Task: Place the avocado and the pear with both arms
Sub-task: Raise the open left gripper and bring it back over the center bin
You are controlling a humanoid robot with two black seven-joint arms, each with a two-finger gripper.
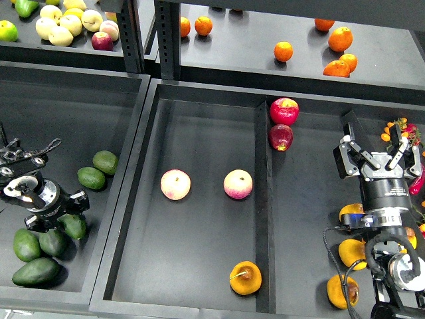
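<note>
My left gripper (64, 217) is low over the left tray (80, 100), letting go of a dark green avocado (75, 226) that sticks out at its right side. Other avocados lie close by: two (105, 161) (91, 177) up and to the right, and three (36, 271) at the tray's front left. A golden pear with a brown stem (246, 278) lies at the front right of the centre tray (199, 109). My right gripper (376, 154) is open and empty over the right compartment. More pears (350, 253) lie beneath its arm.
Two pink-yellow apples (175, 184) (238, 184) lie mid centre tray. Two red apples (284, 111) (280, 137) lie right of the divider wall (261, 199). Oranges (340, 38) and pale apples (63, 23) sit on the back shelf. Small fruit (398, 129) is at the far right.
</note>
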